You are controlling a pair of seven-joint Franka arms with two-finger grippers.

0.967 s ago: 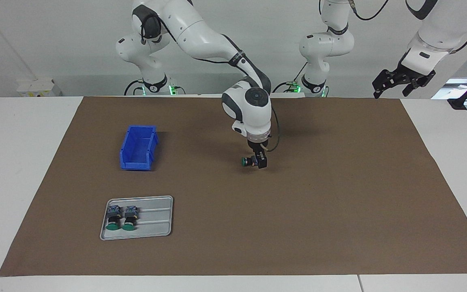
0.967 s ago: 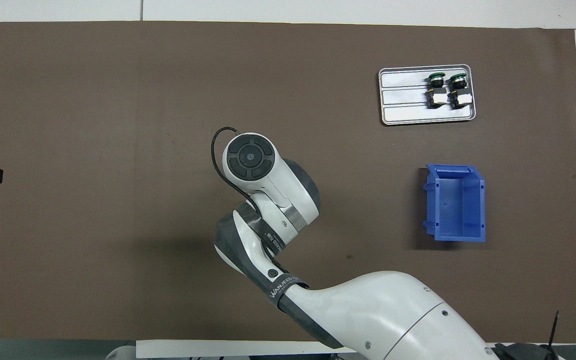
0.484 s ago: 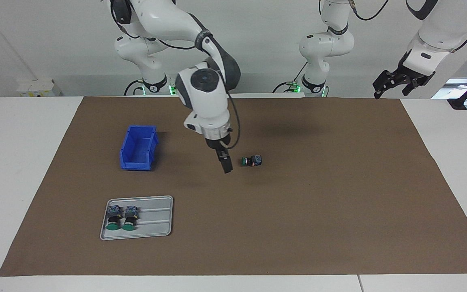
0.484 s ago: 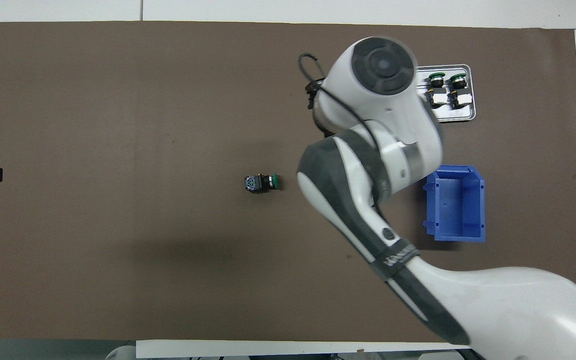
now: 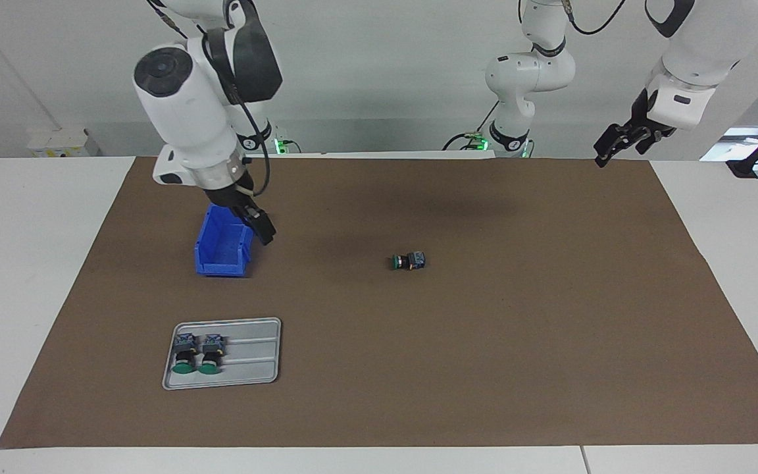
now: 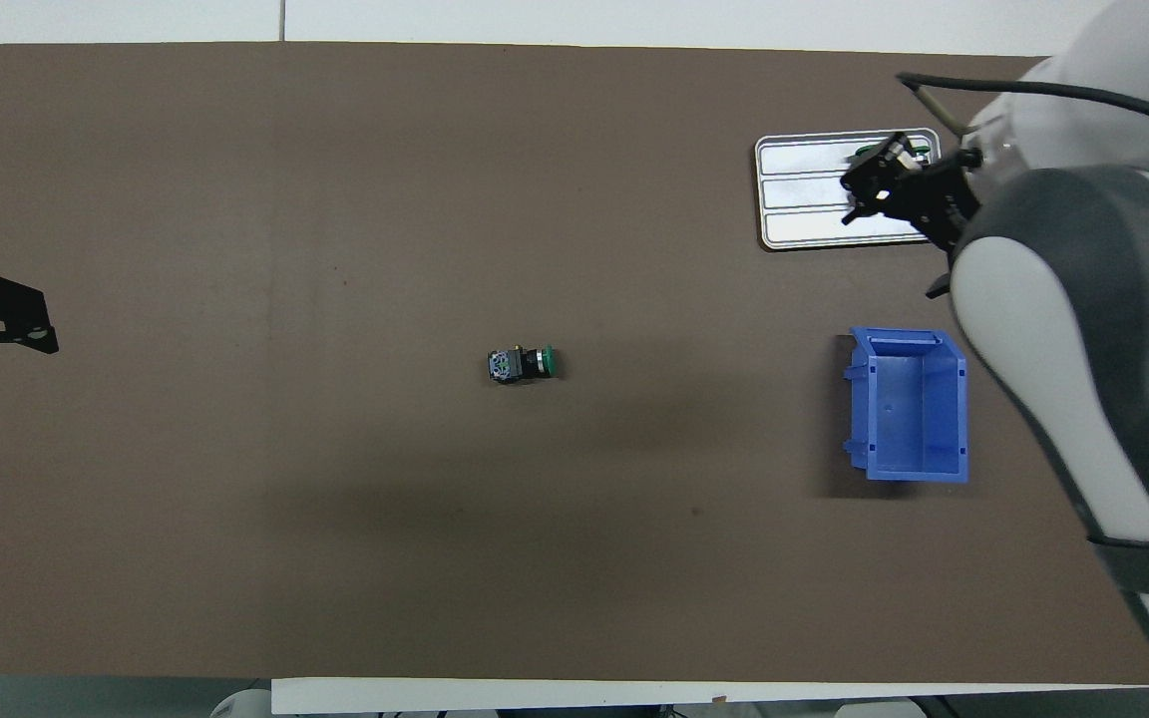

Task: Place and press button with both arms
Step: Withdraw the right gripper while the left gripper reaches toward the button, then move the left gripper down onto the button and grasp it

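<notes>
Button (image 5: 408,262): lies on its side on the brown mat (image 5: 484,342) near the middle of the surface (image 5: 24,263), green cap pointing toward the right arm's end, blue-grey block toward the left arm's end. Nothing touches it.
Right hand (image 5: 262,229): raised in the air near the grey tray's edge, pointing almost straight down; holds nothing. Its fingers are wide open.
Left hand (image 5: 624,139): raised over the mat's edge at the left arm's end, about midway from front to back; arm moves. Holds nothing; its fingers are wide open.
Blue bin: stands on the mat toward the right arm's end, well apart from the button.
Grey tray (image 5: 251,352): farther from the robots than the bin; carries two more buttons (image 5: 196,352) side by side, green caps pointing away from the robots.
</notes>
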